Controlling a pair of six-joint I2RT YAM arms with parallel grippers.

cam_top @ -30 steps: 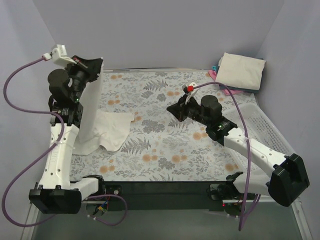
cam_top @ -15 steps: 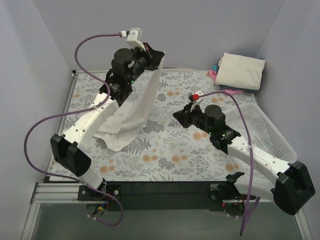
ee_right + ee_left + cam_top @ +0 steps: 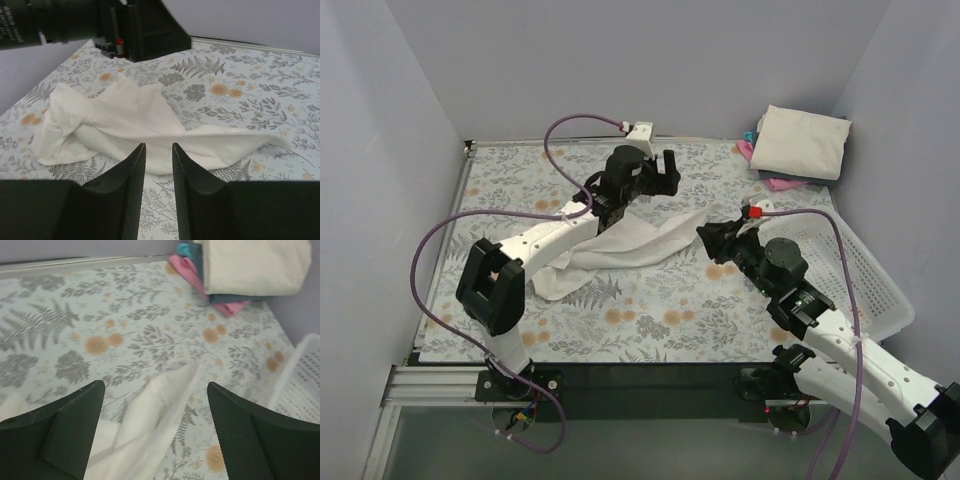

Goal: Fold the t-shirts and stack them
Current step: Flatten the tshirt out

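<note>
Step in hand, judged: spreading crumpled t-shirt (image 3: 620, 248) flat on bench (image 3: 650, 315) ahead of folding.
Method: left jaws take bunched left end, right jaws take pointed right end. Pinch hem only, draw apart evenly, lay smooth.
Left jaws: spread wide, empty, raised over shirt's far edge, not touching.
Right jaws: narrow gap, empty, shirt's right tip just ahead.
Folded stack (image 3: 800, 140): far right corner, well apart.

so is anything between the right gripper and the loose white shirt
Nothing visible. The right gripper points at the crumpled white t-shirt with only bare floral tablecloth between them; the left gripper hangs above its far side.
</note>
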